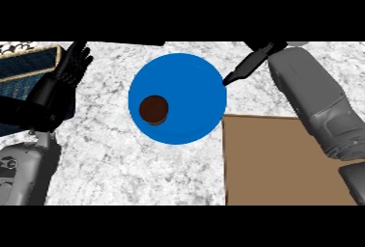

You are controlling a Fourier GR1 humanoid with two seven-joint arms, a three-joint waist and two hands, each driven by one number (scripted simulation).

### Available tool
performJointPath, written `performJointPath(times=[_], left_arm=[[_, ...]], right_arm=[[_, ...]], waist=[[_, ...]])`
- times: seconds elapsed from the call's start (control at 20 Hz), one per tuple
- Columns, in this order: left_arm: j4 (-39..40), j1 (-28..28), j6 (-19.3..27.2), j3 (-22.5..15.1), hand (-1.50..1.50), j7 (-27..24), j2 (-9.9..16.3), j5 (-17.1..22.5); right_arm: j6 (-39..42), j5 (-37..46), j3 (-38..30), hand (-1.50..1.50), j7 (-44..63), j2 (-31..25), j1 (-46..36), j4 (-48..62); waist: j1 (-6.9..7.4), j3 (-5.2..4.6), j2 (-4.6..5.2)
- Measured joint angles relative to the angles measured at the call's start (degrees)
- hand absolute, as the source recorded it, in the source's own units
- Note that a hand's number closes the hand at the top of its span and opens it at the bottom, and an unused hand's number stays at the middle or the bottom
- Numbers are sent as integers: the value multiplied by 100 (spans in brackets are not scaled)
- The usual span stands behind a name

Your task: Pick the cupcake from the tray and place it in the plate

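A dark brown cupcake (153, 109) sits on the blue plate (187, 72), toward the plate's left side. The brown tray (274, 164) lies at the lower right, touching the plate's right rim. My right hand (251, 65) shows at the top right, above the tray's far edge, with straight fingers pointing down-left at the plate's upper right rim; it holds nothing. My left hand (68, 72) rests open at the left edge, fingers up, away from the plate.
A striped blue and tan object (28, 65) lies at the far left behind my left hand. My right forearm (317, 101) crosses over the tray's far right corner. Marble counter (143, 169) surrounds the plate and tray.
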Motion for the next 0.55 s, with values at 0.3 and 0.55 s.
performJointPath(times=[0.3, 0.55], left_arm=[[-68, -3, -15, -56, 0, 25, -42, -10], [-78, -74, -25, -69, 0, 27, -58, -11]], right_arm=[[135, 133, 49, -150, -138, -495, 98, 59], [82, 229, 93, -150, -254, -746, 186, 30]], waist=[[74, 8, 38], [131, 14, 73]])
